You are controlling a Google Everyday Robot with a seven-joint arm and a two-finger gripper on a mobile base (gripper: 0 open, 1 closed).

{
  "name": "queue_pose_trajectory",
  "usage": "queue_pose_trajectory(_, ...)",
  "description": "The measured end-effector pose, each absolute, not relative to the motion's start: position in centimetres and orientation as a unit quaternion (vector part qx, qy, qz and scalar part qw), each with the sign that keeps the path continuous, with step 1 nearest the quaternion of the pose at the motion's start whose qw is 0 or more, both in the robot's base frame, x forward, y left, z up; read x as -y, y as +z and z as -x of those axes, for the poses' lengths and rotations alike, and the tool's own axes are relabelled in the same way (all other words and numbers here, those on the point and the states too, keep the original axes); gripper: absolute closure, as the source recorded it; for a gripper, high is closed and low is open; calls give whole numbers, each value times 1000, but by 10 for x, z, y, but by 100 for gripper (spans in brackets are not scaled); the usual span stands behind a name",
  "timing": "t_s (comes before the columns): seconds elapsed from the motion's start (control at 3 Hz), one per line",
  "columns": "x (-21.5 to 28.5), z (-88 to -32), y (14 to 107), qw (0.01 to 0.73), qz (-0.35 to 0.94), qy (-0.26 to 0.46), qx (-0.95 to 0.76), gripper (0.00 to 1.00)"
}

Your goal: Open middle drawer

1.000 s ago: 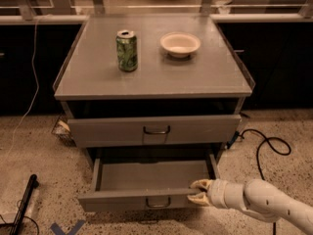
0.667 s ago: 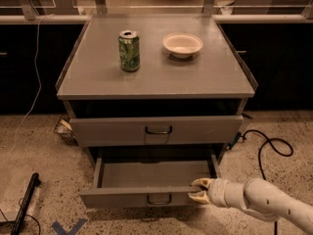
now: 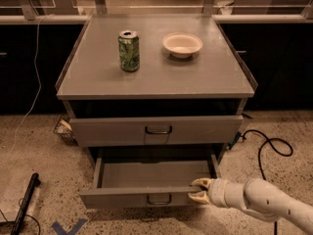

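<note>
The middle drawer [image 3: 146,198] of the grey cabinet is pulled out, and its shallow grey tray [image 3: 154,173] shows empty. Its small dark loop handle [image 3: 159,199] sits at the middle of the front. My gripper [image 3: 199,190] comes in from the lower right on a white arm [image 3: 264,202]. It is at the right end of the drawer's front. One fingertip [image 3: 200,182] lies inside the front's top edge and the other one outside it, open around the panel.
The wider top drawer [image 3: 156,129] above is slightly out. A green can [image 3: 129,50] and a white bowl [image 3: 182,44] stand on the cabinet top [image 3: 205,77]. A black cable [image 3: 266,148] lies on the floor at right and a dark rod [image 3: 24,199] at left.
Almost nothing has moved. The drawer stays pulled out with my gripper at its right front end; the view has shifted only slightly.
</note>
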State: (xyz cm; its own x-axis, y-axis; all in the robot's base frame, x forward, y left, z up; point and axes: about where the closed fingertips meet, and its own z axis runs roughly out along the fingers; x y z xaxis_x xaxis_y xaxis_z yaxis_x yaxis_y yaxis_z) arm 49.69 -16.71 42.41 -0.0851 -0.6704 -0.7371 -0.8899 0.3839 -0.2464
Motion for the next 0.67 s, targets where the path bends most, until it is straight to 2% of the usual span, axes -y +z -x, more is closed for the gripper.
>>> queue_pose_trajectory(0.33, 167, -497, 424, 409, 539, 134, -724, 19)
queue_pose_trajectory(0.67, 167, -497, 424, 409, 539, 134, -724, 100)
